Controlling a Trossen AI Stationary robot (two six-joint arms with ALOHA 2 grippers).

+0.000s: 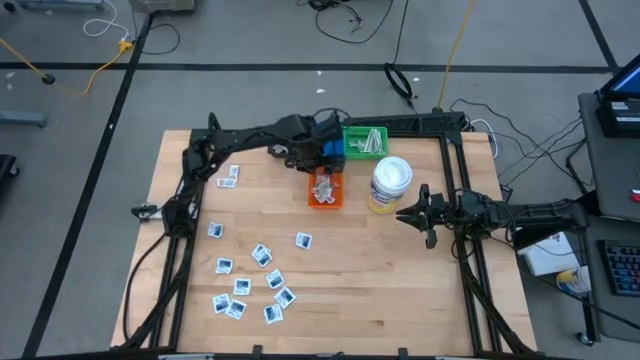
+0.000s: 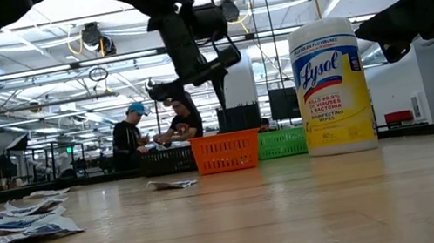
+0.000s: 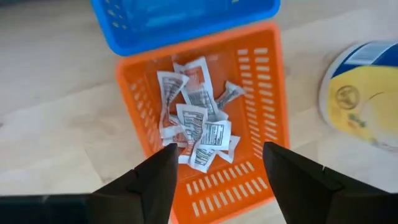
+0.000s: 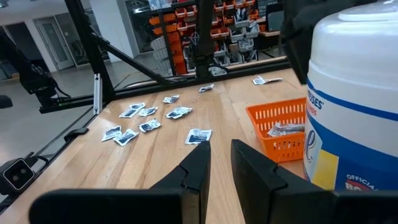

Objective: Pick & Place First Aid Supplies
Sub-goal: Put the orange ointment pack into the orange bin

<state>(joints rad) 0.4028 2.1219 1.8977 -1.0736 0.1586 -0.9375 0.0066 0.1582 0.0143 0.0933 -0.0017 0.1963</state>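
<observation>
I see a wooden table, packets scattered lower left, workshop behind. My left gripper hangs spread and empty over the orange basket of packets at top centre. My right gripper, nearly pressed together, holds nothing beside the wipes canister.

Table surface and items resting on it.
Wooden table carries an orange basket near its far middle. Touching the basket's far side is a blue basket, with a green basket beside that. A wipes tub stands just right of the orange basket. Loose packets lie scattered to the basket's near left; two more lie to its left.
</observation>
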